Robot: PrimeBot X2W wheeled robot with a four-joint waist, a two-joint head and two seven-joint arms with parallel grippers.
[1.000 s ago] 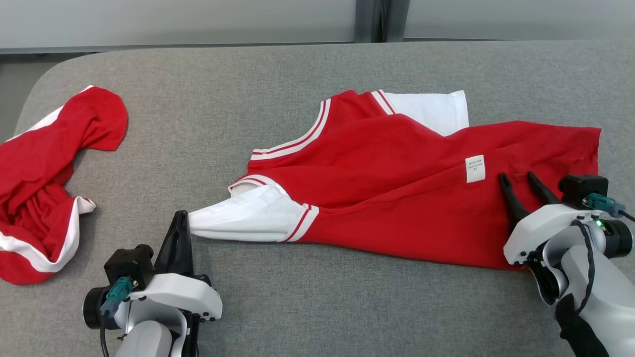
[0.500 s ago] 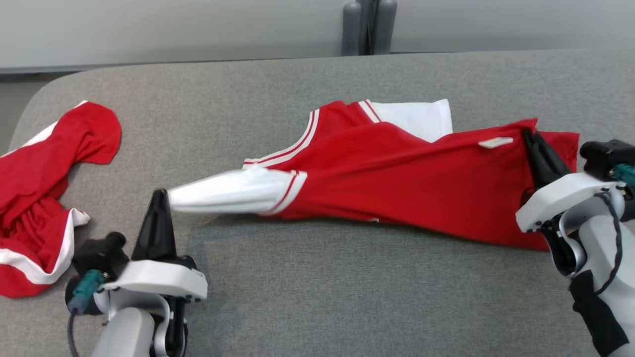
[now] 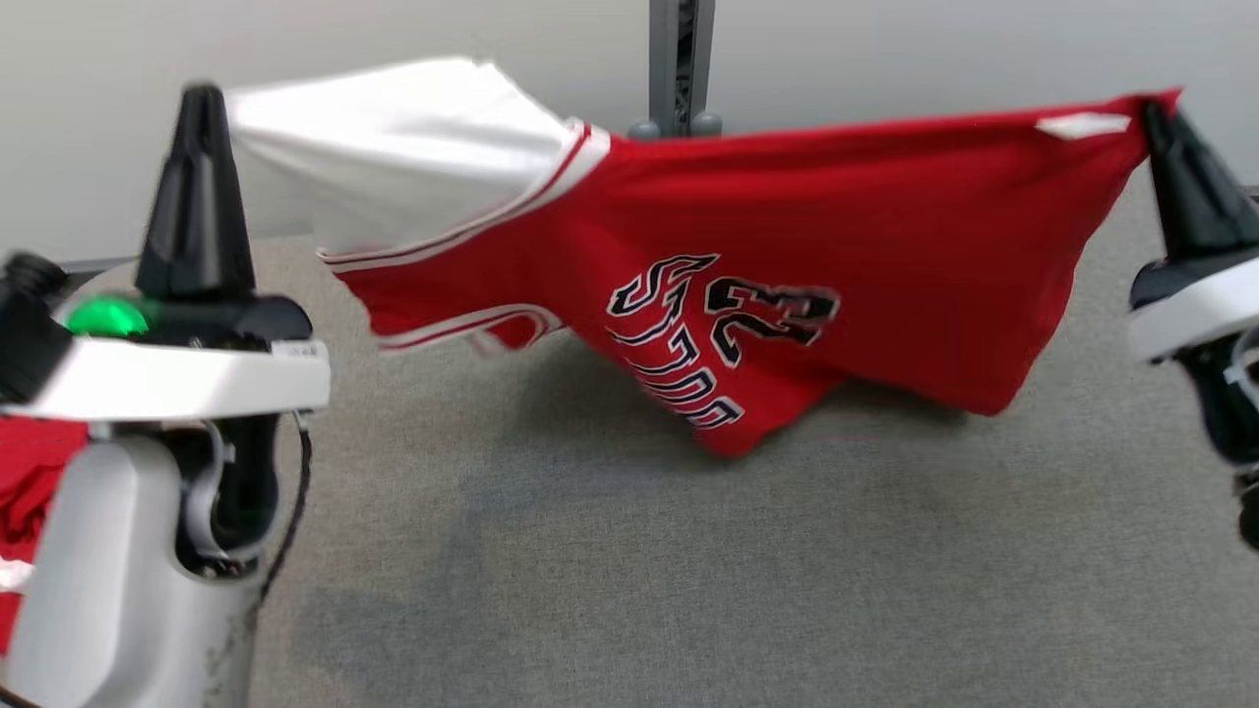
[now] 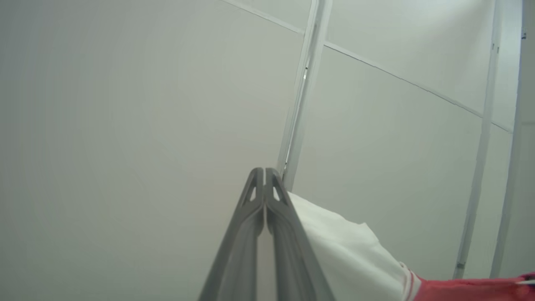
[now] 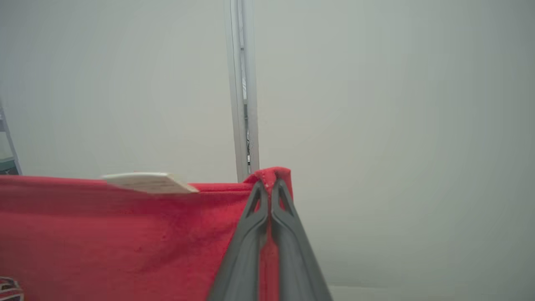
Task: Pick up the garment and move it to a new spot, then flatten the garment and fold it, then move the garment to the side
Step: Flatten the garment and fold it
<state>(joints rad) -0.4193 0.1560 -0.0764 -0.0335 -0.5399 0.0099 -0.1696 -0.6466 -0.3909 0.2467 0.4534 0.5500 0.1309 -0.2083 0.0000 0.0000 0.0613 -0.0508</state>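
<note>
Above the grey fabric tabletop [image 3: 610, 570], the left gripper [image 3: 202, 98] clamps its fingers on the white sleeve of the red-and-white cloth basketball jersey [image 3: 866, 226], which hangs stretched in mid-air across to the right gripper [image 3: 1153, 108], fingers pinched shut on its red hem corner.

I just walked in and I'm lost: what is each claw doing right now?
Left gripper: shut, pinching the white sleeve of the red jersey.
Right gripper: shut, pinching the jersey's red corner by the tag.
</note>
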